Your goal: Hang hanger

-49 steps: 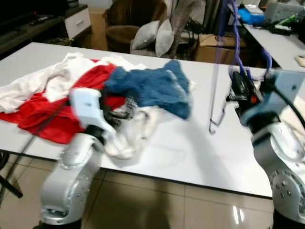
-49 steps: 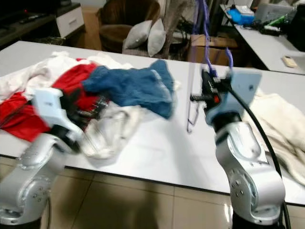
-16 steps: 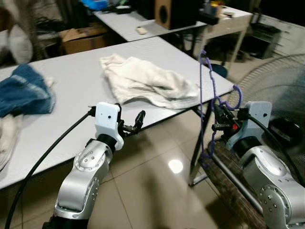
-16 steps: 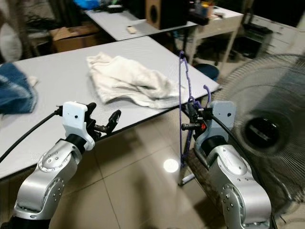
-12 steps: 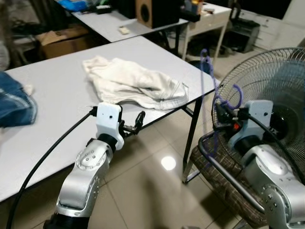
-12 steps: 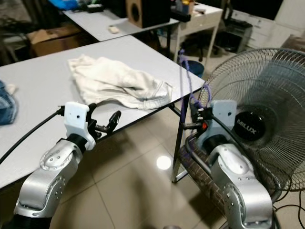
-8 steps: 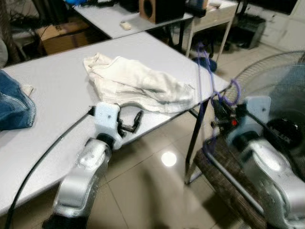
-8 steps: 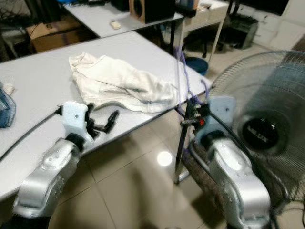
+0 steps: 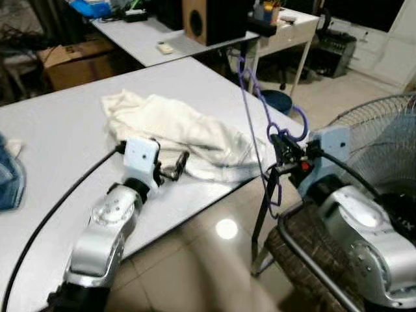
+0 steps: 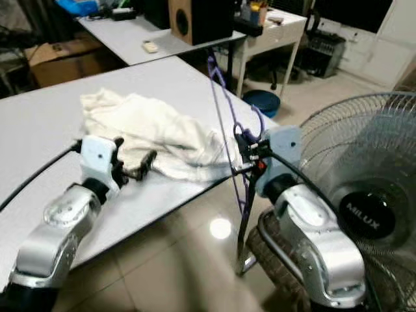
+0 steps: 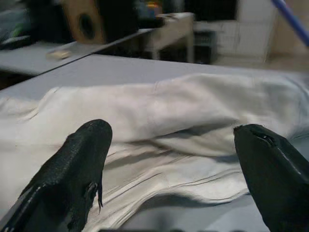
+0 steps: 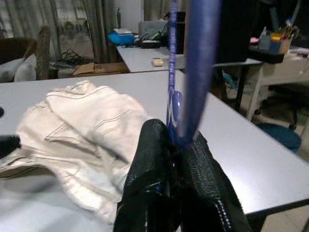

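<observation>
Ahead, a white table (image 9: 58, 130) carries a cream garment (image 9: 182, 133), a speaker (image 9: 211, 19) on the desk behind and a fan (image 10: 364, 195) (cut off) alongside. Right gripper (image 12: 176, 159) pinches the purple hanger (image 9: 257, 104) above the table's corner; left gripper (image 11: 174, 159) hovers with fingers spread over the cloth.

Cluttered home room, white tables (image 9: 78, 110), fan (image 10: 364, 195)

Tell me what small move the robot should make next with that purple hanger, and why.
Probably keep the right claw shut on the purple hanger and stay facing the cream garment and the table corner. The hanger is held upright beside the table corner, with the fan close by, and the garment is on the table in front.
</observation>
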You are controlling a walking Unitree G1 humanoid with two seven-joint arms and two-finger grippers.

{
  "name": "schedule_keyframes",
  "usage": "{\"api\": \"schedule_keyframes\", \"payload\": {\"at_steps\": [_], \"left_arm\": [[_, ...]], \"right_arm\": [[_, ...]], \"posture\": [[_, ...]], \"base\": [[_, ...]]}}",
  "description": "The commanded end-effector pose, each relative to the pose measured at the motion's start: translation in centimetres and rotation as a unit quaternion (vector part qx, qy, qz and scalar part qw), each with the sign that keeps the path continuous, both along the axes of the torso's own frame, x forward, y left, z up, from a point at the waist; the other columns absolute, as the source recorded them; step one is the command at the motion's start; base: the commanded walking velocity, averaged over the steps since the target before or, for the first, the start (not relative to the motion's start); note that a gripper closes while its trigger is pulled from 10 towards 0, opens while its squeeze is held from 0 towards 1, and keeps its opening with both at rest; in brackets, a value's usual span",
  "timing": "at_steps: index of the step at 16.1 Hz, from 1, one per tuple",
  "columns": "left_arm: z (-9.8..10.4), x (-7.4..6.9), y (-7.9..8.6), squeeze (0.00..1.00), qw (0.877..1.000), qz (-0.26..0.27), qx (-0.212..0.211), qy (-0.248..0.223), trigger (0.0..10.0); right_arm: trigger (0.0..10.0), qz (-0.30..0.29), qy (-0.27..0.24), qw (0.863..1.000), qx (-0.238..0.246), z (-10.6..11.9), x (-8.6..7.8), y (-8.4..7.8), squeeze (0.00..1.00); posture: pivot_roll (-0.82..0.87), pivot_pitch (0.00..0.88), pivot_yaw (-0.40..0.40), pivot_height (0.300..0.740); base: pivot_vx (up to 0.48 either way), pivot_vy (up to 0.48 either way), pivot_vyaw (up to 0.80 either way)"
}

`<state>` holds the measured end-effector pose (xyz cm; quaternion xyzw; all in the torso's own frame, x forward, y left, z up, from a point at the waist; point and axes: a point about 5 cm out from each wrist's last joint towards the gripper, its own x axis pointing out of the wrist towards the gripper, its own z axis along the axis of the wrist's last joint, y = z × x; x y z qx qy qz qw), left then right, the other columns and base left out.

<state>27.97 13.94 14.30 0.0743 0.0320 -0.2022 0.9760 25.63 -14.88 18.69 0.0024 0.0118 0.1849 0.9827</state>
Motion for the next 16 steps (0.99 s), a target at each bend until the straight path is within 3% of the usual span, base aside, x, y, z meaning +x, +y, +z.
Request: {"api": "schedule_keyframes", "payload": {"at_steps": [1,3,6,7,12,13,14,16], "left_arm": [[-0.2,-0.3,-1.6,1.00,0.996,-0.083,0.028,-0.001,10.0],[-1.4,-0.9,-2.0,1.00,0.978,-0.183,0.103,0.020,10.0],[-2.7,0.1,-1.5,1.00,0.960,-0.203,0.192,0.027,10.0],[-3.0,2.3,-0.8,0.00,0.955,-0.159,0.250,0.015,10.0],[-4.0,5.5,1.8,0.00,0.955,-0.046,0.289,0.040,10.0],[-4.3,5.7,2.2,0.00,0.955,-0.039,0.288,0.051,2.2],[-4.7,5.8,2.6,0.00,0.956,-0.035,0.286,0.063,0.0],[-4.9,6.1,3.4,0.00,0.960,-0.015,0.271,0.070,0.0]], "right_arm": [[10.0,0.012,-0.018,1.000,-0.005,0.8,0.0,-0.2,0.00],[10.0,0.037,-0.021,0.999,-0.022,0.9,-0.1,0.1,0.00],[10.0,0.035,-0.019,0.999,-0.027,0.8,-0.1,0.1,0.00],[10.0,0.028,-0.018,0.999,-0.030,0.7,-0.1,-0.2,0.00],[10.0,0.021,-0.017,0.999,-0.031,0.4,-0.2,-0.5,0.00],[10.0,0.019,-0.016,0.999,-0.030,0.4,-0.2,-0.5,0.00],[10.0,0.014,-0.015,0.999,-0.029,0.3,-0.3,-0.5,0.00],[10.0,0.007,-0.013,1.000,-0.023,0.1,-0.4,-0.6,0.00]], "posture": [[-0.21,0.000,0.031,0.740],[-0.21,0.000,0.033,0.740],[-0.21,0.000,0.036,0.740],[-0.22,0.000,0.043,0.740],[-0.23,0.000,0.049,0.740],[-0.23,0.000,0.048,0.740],[-0.23,0.000,0.048,0.740],[-0.23,0.000,0.047,0.740]], "base": [[0.000,0.000,0.00],[0.000,0.000,0.00],[0.000,0.000,0.00],[0.000,0.000,0.00],[0.000,0.000,0.00],[0.000,0.000,0.00],[0.000,0.000,0.00],[0.000,0.000,0.00]]}}
